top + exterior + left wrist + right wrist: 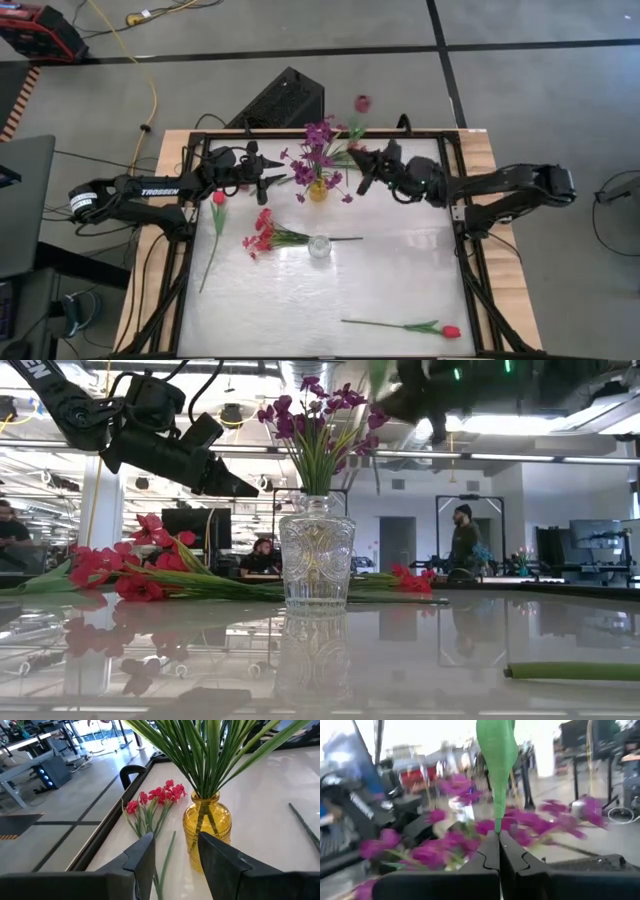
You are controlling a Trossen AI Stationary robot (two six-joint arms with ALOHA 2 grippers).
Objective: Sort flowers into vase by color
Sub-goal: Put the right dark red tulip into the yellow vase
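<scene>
A yellow vase (317, 190) with purple flowers (320, 140) stands at the table's far middle. My left gripper (283, 180) waits open just left of it, its fingers (142, 857) short of the vase (207, 827). My right gripper (357, 162) is shut on a dark maroon tulip (362, 103) right of the purple flowers. In front stands a clear vase (319, 246), and a red-pink spray (262, 235) lies on the table beside it. One red tulip (218, 200) lies at the left, another (450, 331) near the front right. My right gripper pinches the maroon tulip's green stem (496, 826) between its two shut fingers, below a broad leaf (495, 750). The fingers come about level from the table's right. The tulip is lifted clear, with its blossom out past the table's far edge.
A black frame (462, 250) runs around the table. A black box (285, 100) sits on the floor behind the far edge, with cables (152, 95) at the far left. People (463, 540) stand in the room beyond the table.
</scene>
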